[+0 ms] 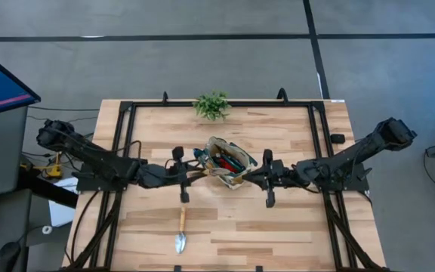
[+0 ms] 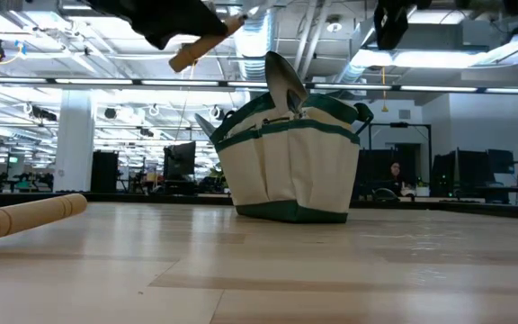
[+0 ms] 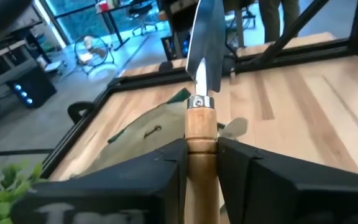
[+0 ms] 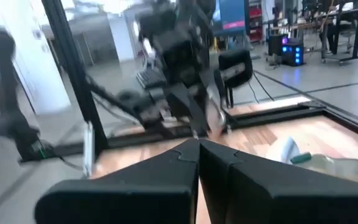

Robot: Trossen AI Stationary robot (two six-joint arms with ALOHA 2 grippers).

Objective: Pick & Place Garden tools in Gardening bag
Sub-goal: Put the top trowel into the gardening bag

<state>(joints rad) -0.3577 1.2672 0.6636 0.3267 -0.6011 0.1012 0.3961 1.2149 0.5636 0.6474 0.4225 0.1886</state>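
A: How many garden tools can be counted, and where are they found?

B: Two trowels are seen outside the bag. One trowel (image 3: 201, 118) is gripped by its wooden handle between the fingers (image 3: 160, 163) of the left pincer (image 1: 189, 174), which is closed on it; its silver blade is pointed toward the gardening bag (image 1: 229, 162) and is held just beside the bag's mouth. In the low view that blade (image 2: 283, 81) is seen above the bag's rim, tilted. A second trowel (image 1: 180, 230) is left lying flat on the bench (image 1: 293, 227), near the front edge, well apart from the bag.

A: And inside the bag?

B: Several tools are seen packed in its oval mouth, among them something red. An exact count cannot be made from above.

A: How many bags and arms are seen?

B: One tan bag with green trim is stood upright at the middle of the bench. Two arms are seen, one on each side of it. The right pincer (image 1: 257, 177) is held fully shut, just beside the bag, with nothing in it.

A: Anything else?

B: One leafy plant (image 1: 212, 105) is stood at the bench's far edge.
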